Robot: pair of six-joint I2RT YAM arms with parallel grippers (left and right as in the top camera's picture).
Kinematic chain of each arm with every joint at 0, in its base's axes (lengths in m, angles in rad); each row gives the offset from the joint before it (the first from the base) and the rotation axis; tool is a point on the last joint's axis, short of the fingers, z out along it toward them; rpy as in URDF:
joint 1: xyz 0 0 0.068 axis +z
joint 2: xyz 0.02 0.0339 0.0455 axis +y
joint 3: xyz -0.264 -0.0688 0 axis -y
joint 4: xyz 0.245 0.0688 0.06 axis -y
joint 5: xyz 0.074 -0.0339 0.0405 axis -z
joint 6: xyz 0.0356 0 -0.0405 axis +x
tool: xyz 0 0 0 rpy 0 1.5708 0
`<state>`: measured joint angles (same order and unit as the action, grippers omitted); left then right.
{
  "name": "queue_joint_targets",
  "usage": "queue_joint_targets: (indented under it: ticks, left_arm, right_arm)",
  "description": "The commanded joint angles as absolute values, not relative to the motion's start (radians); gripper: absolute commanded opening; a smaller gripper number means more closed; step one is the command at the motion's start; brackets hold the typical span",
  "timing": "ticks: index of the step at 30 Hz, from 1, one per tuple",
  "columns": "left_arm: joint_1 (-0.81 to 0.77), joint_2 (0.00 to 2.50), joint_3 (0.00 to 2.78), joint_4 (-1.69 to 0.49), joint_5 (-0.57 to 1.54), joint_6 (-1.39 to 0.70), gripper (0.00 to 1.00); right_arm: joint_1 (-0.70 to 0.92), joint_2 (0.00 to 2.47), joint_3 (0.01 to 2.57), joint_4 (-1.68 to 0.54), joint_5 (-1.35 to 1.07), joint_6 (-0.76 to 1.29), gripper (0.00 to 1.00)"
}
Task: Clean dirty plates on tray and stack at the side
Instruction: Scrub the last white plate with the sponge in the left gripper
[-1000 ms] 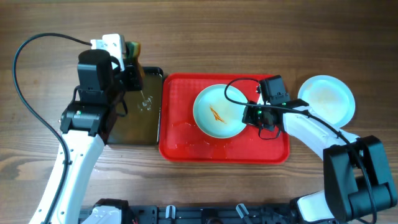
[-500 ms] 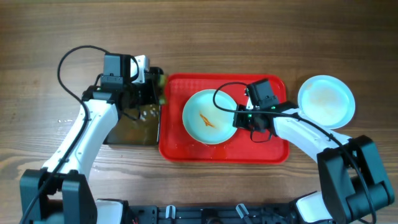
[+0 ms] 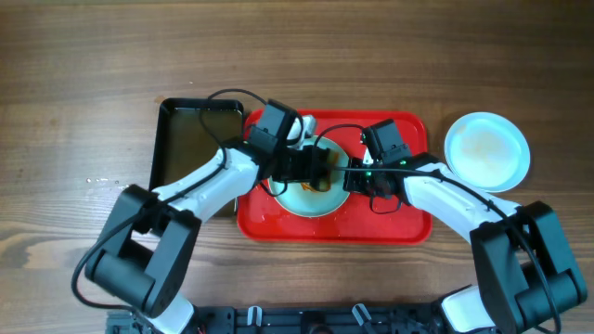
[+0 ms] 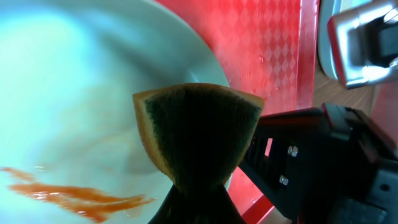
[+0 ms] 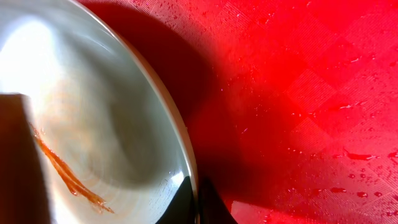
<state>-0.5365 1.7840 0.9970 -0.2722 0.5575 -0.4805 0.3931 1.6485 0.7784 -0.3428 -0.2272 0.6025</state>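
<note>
Plainly, both claws meet over one plate (image 3: pixel 299 195) that lies in the red tray (image 3: pixel 408 223). The left claw (image 3: pixel 320 169) is clenched on a sponge (image 4: pixel 196 134), a tan-edged block with a dark green scouring face. The sponge sticks out past the fingertips, fanning wider at its free end. It hangs low over the plate's inner slope, just inside the rim on the side nearest the right claw. From the wrist views I cannot tell whether its edge actually touches the white surface. An orange sauce smear (image 4: pixel 81 196) lies in the plate's centre, beside and slightly behind the sponge, apart from it. The right claw (image 3: pixel 351 178) is nearly closed, pinching the plate's raised rim. One dark finger (image 5: pixel 214 208) sits outside the rim over the wet tray, and the other sits just inside it. On that side the rim looks tilted up off the tray, with a shadow beneath it. The two claws are near each other, with the sponge between them. A second plate (image 3: pixel 486 150) rests on the wooden counter (image 3: pixel 93 65), well apart from the right claw, beyond the tray's edge. A black tray (image 3: pixel 190 139) lies behind the left claw, touching the red tray's left side.
</note>
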Motion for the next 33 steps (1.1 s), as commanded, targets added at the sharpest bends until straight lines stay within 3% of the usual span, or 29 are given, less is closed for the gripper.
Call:
queue_joint_targets:
  ticks: [1,7,11,22,33]
  left_arm:
    - [-0.573,1.841,0.999,-0.25,0.595,-0.532,0.04]
    - [-0.611,1.888,0.984,-0.255,0.582,-0.532,0.04]
    - [-0.601,1.9,0.979,-0.335,0.401,-0.528,0.04]
    - [-0.36,1.896,0.98,-0.404,0.124,-0.237,0.04]
    - [-0.389,1.587,1.021,-0.413,0.122,-0.216,0.04]
  right_arm:
    - [0.397,1.663,0.77,-0.341,-0.218,0.611,0.04]
    - [0.396,1.663,0.77,-0.346,-0.218,0.604,0.04]
    - [0.396,1.663,0.77,-0.352,-0.218,0.605,0.04]
    - [0.396,1.663,0.77,-0.353,-0.218,0.604,0.04]
    - [0.396,1.663,0.77,-0.356,-0.218,0.605,0.05]
